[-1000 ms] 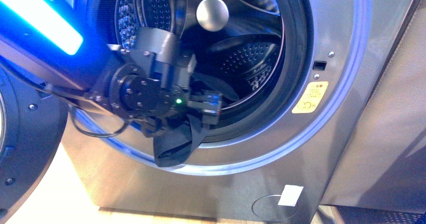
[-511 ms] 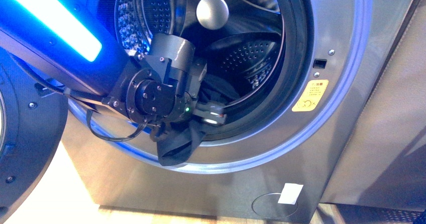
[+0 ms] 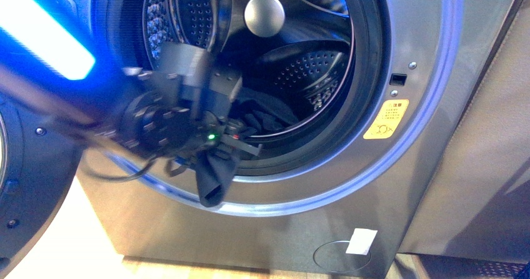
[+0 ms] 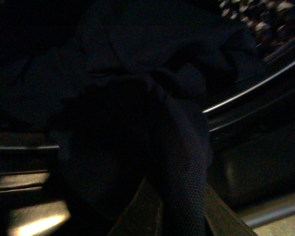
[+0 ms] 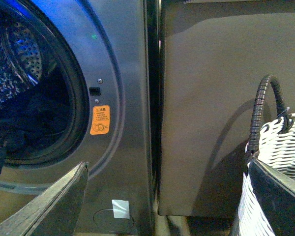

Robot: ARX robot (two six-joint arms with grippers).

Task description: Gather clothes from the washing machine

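Observation:
The grey washing machine (image 3: 431,72) fills the front view, its round mouth open on the perforated steel drum (image 3: 306,72). My left gripper (image 3: 240,142) sits at the lower rim of the mouth, shut on the dark clothes (image 3: 212,176). A fold of them hangs over the rim; more lies in the drum (image 3: 269,116). The left wrist view is very dark; the clothes (image 4: 184,177) show pinched between the fingers. My right gripper (image 5: 167,196) is open and empty, off to the right of the machine (image 5: 123,73), well back from its yellow sticker (image 5: 100,119).
The open door (image 3: 25,185) stands at the left edge. A dark grey cabinet (image 3: 481,166) adjoins the machine on the right. A grey-and-white woven basket (image 5: 280,167) with a black handle stands by my right gripper. Wooden floor (image 3: 56,248) lies below.
My left arm has pulled back to the left and lower, blurred with motion. The hanging fold of clothes reaches about as far down as before, only narrower.

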